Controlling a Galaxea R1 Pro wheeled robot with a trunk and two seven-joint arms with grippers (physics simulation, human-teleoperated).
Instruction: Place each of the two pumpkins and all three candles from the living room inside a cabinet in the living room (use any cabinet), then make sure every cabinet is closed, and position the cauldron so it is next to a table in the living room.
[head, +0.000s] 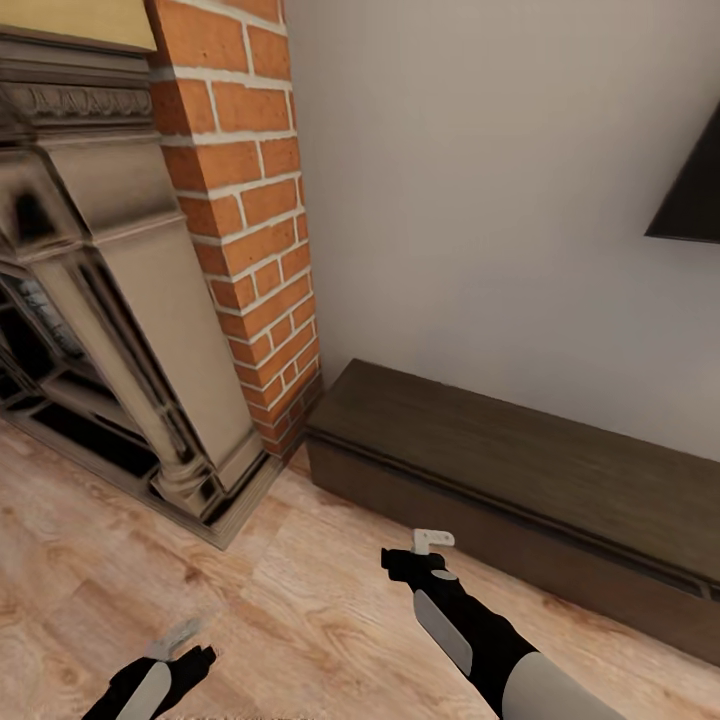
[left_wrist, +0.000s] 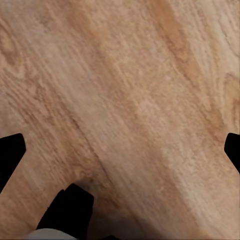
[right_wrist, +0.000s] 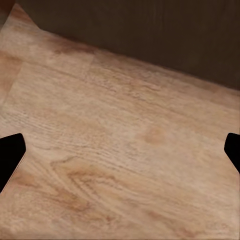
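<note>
A long low dark-brown wooden cabinet (head: 520, 470) runs from the centre of the head view down toward the lower right edge, set against a plain pale grey wall (head: 480, 180), its front closed flush with no drawer pulled out. To its left, a red-brick column (head: 250, 210) rises up the upper middle of the frame, and a weathered beige stone fireplace surround with carved trim (head: 110, 300) fills the left side. A dark triangular corner of a wall-mounted object (head: 690, 190) juts in at the right edge. Light wood-grain plank flooring (head: 300, 610) covers the bottom of the frame. The right gripper (head: 432, 541), on a black and grey arm, hangs above the floor in the lower centre, just in front of the cabinet; in the right wrist view its two dark fingertips (right_wrist: 11, 156) sit at opposite edges, spread wide apart with nothing between them, over floor with the cabinet's dark front (right_wrist: 150, 35) across the top. The left gripper (head: 178, 640) sits at the lower left of the head view, and its fingertips (left_wrist: 10, 155) are likewise spread wide over bare planks.
</note>
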